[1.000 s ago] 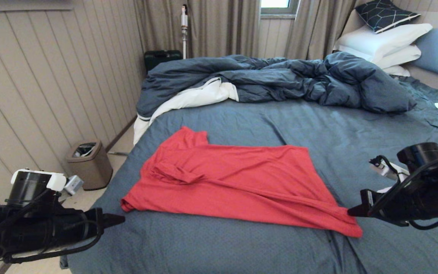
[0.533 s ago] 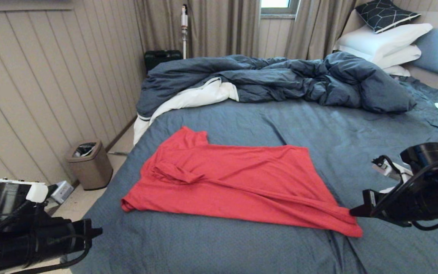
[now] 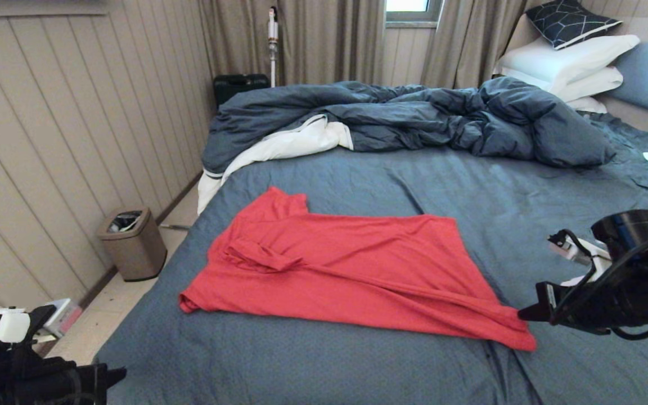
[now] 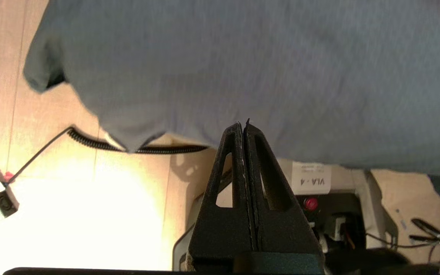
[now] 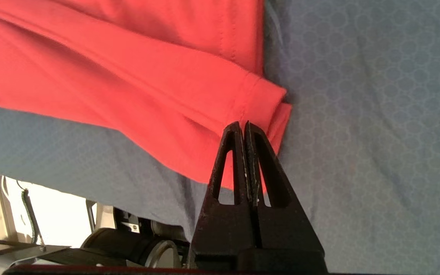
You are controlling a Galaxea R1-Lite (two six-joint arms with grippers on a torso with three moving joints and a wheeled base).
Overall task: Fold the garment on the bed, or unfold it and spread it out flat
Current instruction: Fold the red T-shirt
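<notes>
Grippers first: your left gripper (image 4: 245, 126) sits low off the bed's (image 3: 313, 360) near corner, fingers pressed together, empty. Your right gripper (image 5: 243, 126) is likewise closed, pinching the red T-shirt's (image 3: 346, 270) near hem corner. Beyond the shirt lies the rumpled duvet (image 3: 414, 118).

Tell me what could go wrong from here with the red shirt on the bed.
The right gripper is shut on the garment's near corner; a careless sweep might drag that corner and bunch the cloth. A sleeve lies folded over near the collar, so a fold made now would likely trap that crease. The left gripper, shut, sits low beside the bed's edge and could snag the sheet when rising.
</notes>
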